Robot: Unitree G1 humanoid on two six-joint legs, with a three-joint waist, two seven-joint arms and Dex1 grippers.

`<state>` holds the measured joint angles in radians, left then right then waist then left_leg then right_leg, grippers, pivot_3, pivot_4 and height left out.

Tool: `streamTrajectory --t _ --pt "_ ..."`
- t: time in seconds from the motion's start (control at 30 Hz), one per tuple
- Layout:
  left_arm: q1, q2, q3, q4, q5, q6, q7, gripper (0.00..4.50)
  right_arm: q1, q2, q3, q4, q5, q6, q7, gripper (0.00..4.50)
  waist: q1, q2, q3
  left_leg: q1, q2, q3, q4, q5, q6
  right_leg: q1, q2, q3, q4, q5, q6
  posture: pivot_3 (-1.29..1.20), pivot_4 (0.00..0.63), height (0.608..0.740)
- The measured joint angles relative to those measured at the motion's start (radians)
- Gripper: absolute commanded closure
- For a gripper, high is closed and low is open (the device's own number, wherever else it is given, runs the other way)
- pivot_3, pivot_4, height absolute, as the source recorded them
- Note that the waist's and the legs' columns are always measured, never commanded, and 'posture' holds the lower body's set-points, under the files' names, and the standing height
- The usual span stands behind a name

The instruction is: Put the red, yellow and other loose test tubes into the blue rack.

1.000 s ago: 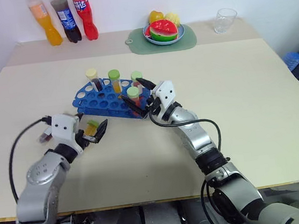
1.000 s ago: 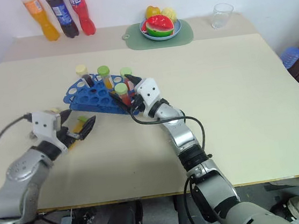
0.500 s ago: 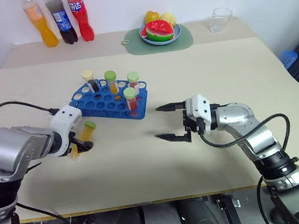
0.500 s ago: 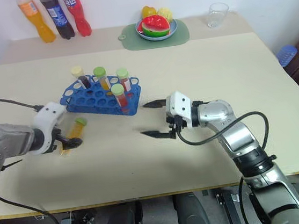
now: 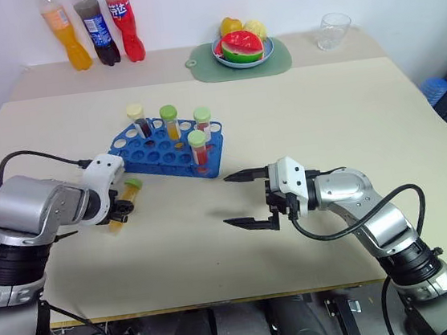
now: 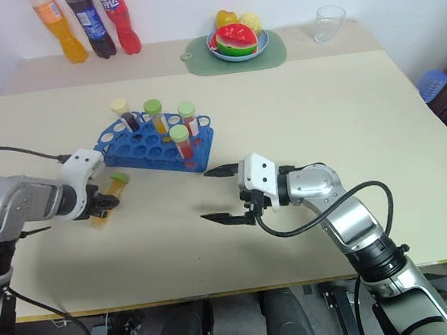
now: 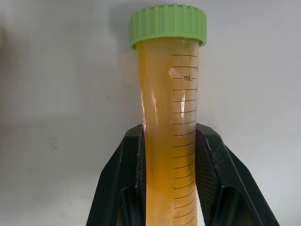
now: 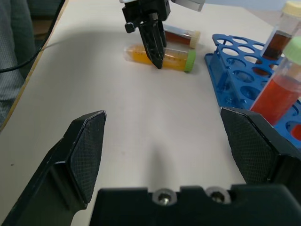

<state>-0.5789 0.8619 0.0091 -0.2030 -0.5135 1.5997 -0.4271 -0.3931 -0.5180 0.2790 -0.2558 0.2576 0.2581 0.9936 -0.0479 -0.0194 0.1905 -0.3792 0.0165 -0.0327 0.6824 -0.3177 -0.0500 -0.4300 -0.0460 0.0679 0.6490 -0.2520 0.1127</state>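
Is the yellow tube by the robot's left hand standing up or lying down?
Lying down. The yellow tube lies on its side on the table, green cap toward the blue rack, with the left gripper shut on it.

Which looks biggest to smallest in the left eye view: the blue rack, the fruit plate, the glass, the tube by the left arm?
1. blue rack
2. fruit plate, though it sits farther back
3. glass, also farther back
4. yellow-orange tube, close to the glass, so unsure

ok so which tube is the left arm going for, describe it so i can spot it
Start at the blue rack in the middle of the table. Just off its left end a tube of orange liquid with a green cap lies flat, the left gripper shut on it. The rack's tubes stand upright; the brown cream-capped tube beside it lies untouched.
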Motion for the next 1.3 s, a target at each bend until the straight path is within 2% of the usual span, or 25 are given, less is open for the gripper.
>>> streamTrajectory --t 0.07,0.17,0.23,0.3,0.37,0.4,0.5,0.57,0.73,0.9,1.3 --pt "0.076 -0.001 0.113 -0.068 -0.024 -0.047 -0.034 3.72 0.000 -0.002 -0.003 0.000 0.000 0.001 -0.002 0.21 0.002 0.000 0.000 -0.001 0.000 0.000 0.000 0.000 0.000 -0.001 0.000 0.000 0.000 0.000 0.000 0.00 0.150 0.734" --pt "0.241 -0.037 0.287 -0.221 -0.034 -0.295 -0.104 3.72 -0.001 -0.003 -0.009 0.007 0.000 0.000 -0.004 0.21 0.007 0.000 0.000 -0.002 0.000 0.001 0.000 0.000 -0.001 -0.001 -0.003 0.000 -0.002 0.000 0.000 0.00 0.150 0.734" --pt "0.304 -0.157 0.407 -0.305 -0.072 -0.461 -0.138 3.72 0.001 -0.002 -0.013 0.024 0.000 0.000 -0.005 0.21 0.018 -0.001 0.000 -0.003 -0.001 0.001 0.001 0.001 -0.002 0.000 -0.005 -0.001 -0.002 0.000 0.000 0.00 0.150 0.734" --pt "0.290 -0.287 0.451 -0.331 -0.097 -0.573 -0.106 3.72 0.000 0.006 -0.014 0.049 -0.001 -0.007 -0.012 0.21 0.037 -0.001 -0.001 -0.001 -0.002 0.000 0.002 0.001 -0.002 0.002 -0.005 -0.001 -0.003 0.000 0.000 0.00 0.150 0.734" --pt "0.256 -0.416 0.400 -0.328 -0.023 -0.728 -0.007 3.72 -0.004 0.034 -0.014 0.082 -0.008 -0.021 -0.029 0.21 0.046 -0.002 -0.001 0.001 -0.003 0.000 0.002 0.001 -0.002 0.005 -0.005 -0.001 -0.004 0.001 0.000 0.00 0.150 0.734" --pt "0.238 -0.474 0.337 -0.314 0.054 -0.835 0.056 3.72 -0.005 0.045 -0.013 0.097 -0.012 -0.029 -0.037 0.21 0.048 -0.003 -0.002 0.002 -0.003 0.000 0.002 0.001 -0.002 0.006 -0.005 -0.001 -0.004 0.001 0.001 0.00 0.150 0.734" --pt "0.214 -0.590 0.158 -0.201 0.274 -1.146 0.184 3.72 -0.007 0.061 -0.013 0.114 -0.024 -0.046 -0.052 0.21 0.050 -0.003 -0.002 0.003 -0.003 0.002 0.000 0.001 -0.002 0.006 -0.004 0.000 -0.005 0.001 0.001 0.00 0.150 0.734" --pt "0.209 -0.672 0.081 -0.089 0.371 -1.329 0.251 3.72 -0.005 0.065 -0.014 0.115 -0.031 -0.049 -0.063 0.21 0.046 -0.003 -0.002 0.002 -0.003 0.002 0.000 0.001 -0.002 0.005 -0.004 0.000 -0.005 0.001 0.001 0.00 0.150 0.734" --pt "0.175 -0.768 0.007 0.165 0.496 -1.622 0.353 3.72 0.019 0.067 -0.014 0.114 -0.046 -0.055 -0.093 0.21 0.034 -0.003 -0.002 0.003 -0.002 0.002 0.000 0.001 -0.001 0.005 -0.004 0.000 -0.004 0.001 0.001 0.00 0.150 0.734" --pt "0.187 -0.776 -0.006 0.266 0.515 -1.725 0.346 3.72 0.030 0.066 -0.027 0.114 -0.048 -0.057 -0.122 0.21 0.033 -0.003 -0.002 0.003 -0.002 0.002 0.000 0.001 -0.001 0.005 -0.003 0.000 -0.003 0.001 0.001 0.00 0.150 0.734" --pt "0.156 -0.775 -0.017 0.391 0.538 -1.738 0.338 3.72 0.039 0.065 -0.035 0.103 -0.049 -0.059 -0.142 0.21 0.036 -0.003 -0.002 0.003 -0.002 0.002 0.000 0.001 -0.001 0.005 -0.003 0.000 -0.003 0.001 0.001 0.00 0.150 0.734"
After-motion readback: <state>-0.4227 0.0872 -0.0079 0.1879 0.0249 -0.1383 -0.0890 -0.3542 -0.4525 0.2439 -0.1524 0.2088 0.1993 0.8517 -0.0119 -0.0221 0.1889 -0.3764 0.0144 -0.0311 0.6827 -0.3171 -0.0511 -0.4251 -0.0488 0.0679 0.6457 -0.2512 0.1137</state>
